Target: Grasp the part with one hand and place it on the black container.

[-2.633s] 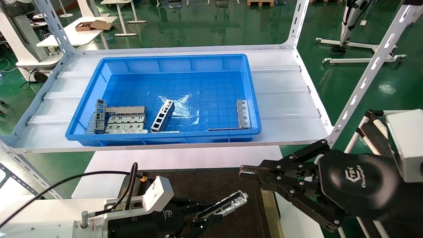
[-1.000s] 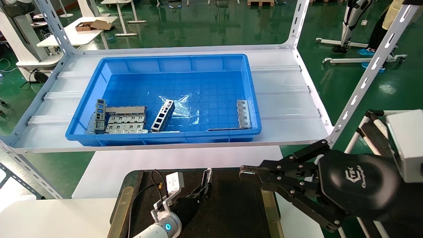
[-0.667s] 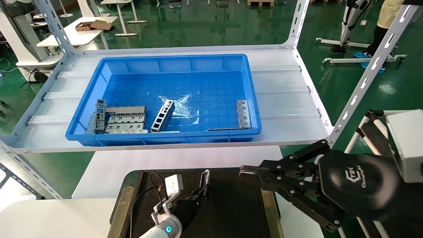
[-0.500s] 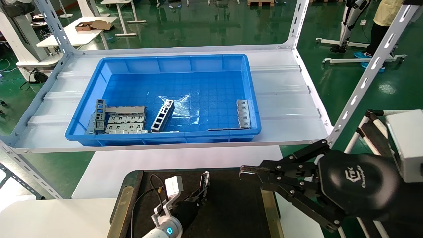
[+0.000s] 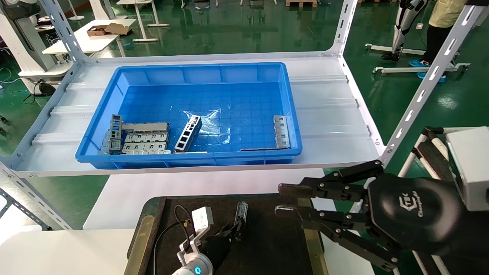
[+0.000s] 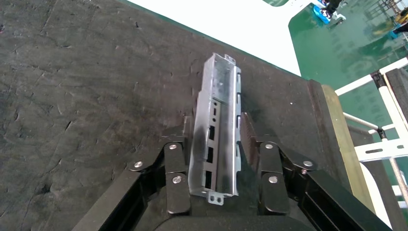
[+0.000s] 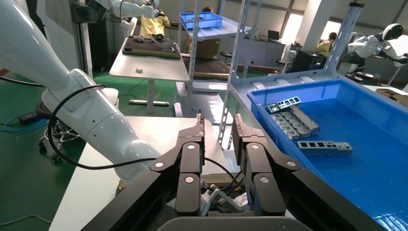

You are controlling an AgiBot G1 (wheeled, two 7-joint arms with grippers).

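The part (image 5: 240, 214), a slim silver-grey slotted channel bar, lies on the black container (image 5: 275, 236) near its far edge. My left gripper (image 5: 233, 229) is around its near end, low over the felt. In the left wrist view the part (image 6: 219, 130) lies lengthwise between the fingers of the left gripper (image 6: 215, 122). The jaws stand slightly apart from the part, with a thin dark gap on one side. The felt (image 6: 86, 96) is bare around it. My right gripper (image 5: 280, 198) hovers open and empty over the container's right side, as the right wrist view (image 7: 217, 120) also shows.
A blue bin (image 5: 198, 65) on the white shelf beyond holds a ladder-like bar (image 5: 188, 133), flat tabbed plates (image 5: 145, 141) and another piece (image 5: 281, 131). A slanted shelf post (image 5: 420, 91) stands at the right. Brass strips (image 5: 311, 244) edge the black container.
The left gripper brought the part over the felt, lowered it from tilted to lying flat and loosened its fingers. The right gripper's fingers opened.
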